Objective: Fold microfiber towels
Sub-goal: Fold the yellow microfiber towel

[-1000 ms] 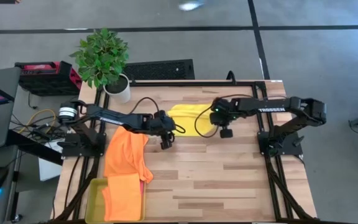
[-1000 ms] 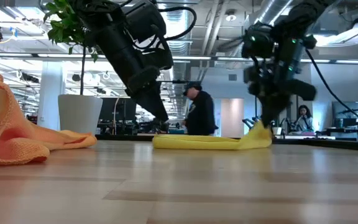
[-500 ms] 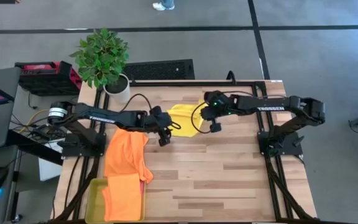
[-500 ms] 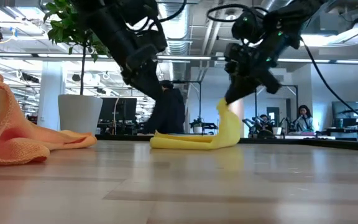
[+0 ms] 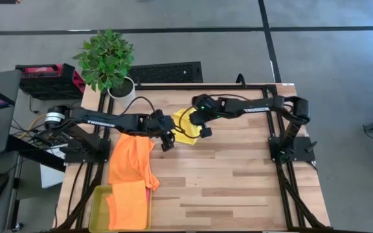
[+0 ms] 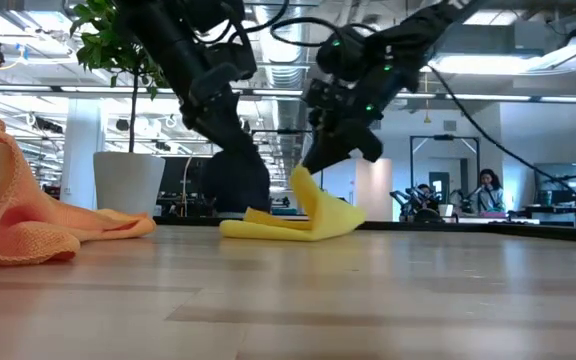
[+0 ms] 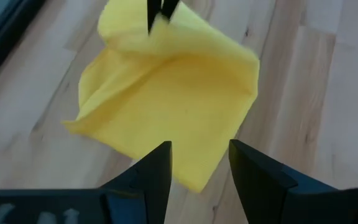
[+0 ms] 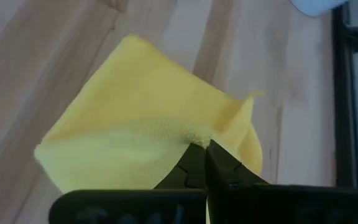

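Two hands are mine, and both are near the yellow towel (image 5: 185, 128). My right hand (image 5: 204, 131) is pinched shut on one edge of it. That edge is lifted up off the bench (image 5: 238, 181), and the cloth hangs down from my fingers like a little flap. The rest of it lies flat on the wood.

My left hand (image 5: 166, 142) is just beside the towel, at about 8 o'clock from it. Its fingers stand apart with nothing between them.

Going outward, the towel sits near the back middle of the bench. At about 7 o'clock from it lies an orange towel (image 5: 130, 162), all loose and rumpled. Past that, another orange towel (image 5: 127, 206) lies in the yellow-green tray (image 5: 99, 206) at the front left corner. A potted plant (image 5: 107, 61) stands at the back left.

I think this cloth is very light and floppy. It bends wherever I let it. A corner or edge looks like the best place to hold, since the middle would just bunch up. I think the fold is only part done.
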